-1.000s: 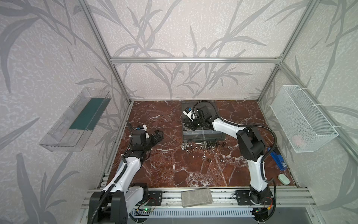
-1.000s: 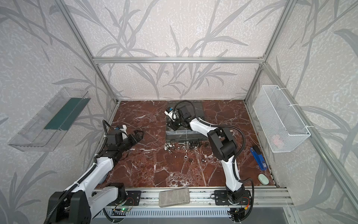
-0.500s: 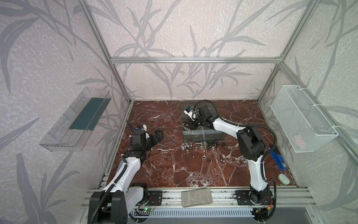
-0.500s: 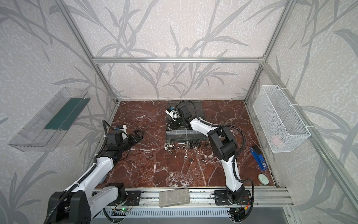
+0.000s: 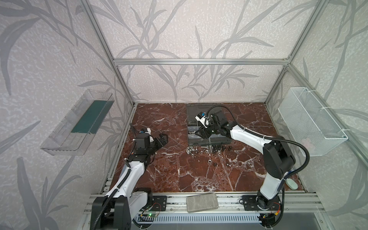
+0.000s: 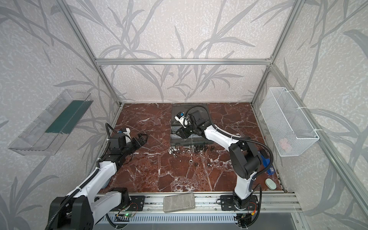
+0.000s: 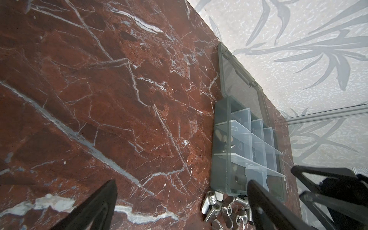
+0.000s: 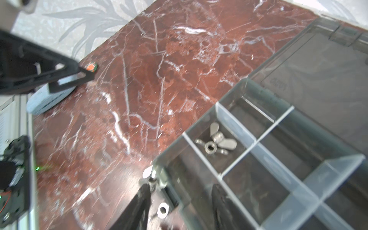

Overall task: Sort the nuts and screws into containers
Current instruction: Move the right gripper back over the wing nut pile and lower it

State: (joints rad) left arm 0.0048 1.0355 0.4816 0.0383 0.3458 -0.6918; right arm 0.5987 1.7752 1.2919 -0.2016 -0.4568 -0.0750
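Red-brown marble tabletop (image 5: 163,173) forms the floor of an aluminium frame with leaf-patterned walls. A grey block (image 5: 202,202) lies on the front rail, nearest the camera head.

Left gripper (image 5: 161,139): positioned above the left side of the marble. Its jaws stand fully apart and nothing is between them.

Loose hardware: three nuts (image 5: 215,164) lie apart from one another past mid-table. Just beyond them, a row of mixed parts lies along the front wall of the organizer case (image 5: 211,141). Silver winged ones lie at the row's left end, and the screws (image 5: 206,148), silver and black, lie further right.

Case interior: the containers (image 8: 258,179) are clear-walled cells in a grid. In the left column, the middle cell holds a few silver nuts, at least one of them winged. The contents of the front corner cell cannot be made out.

Right gripper (image 8: 182,191): positioned at the front-left corner of the case. Its jaws stand partly apart, both fingers above the case. Nothing is clamped between them. One winged nut lies on the marble against the outside of that corner.

The smoky lid (image 5: 199,111) lies open and flat behind the case, toward the back wall.
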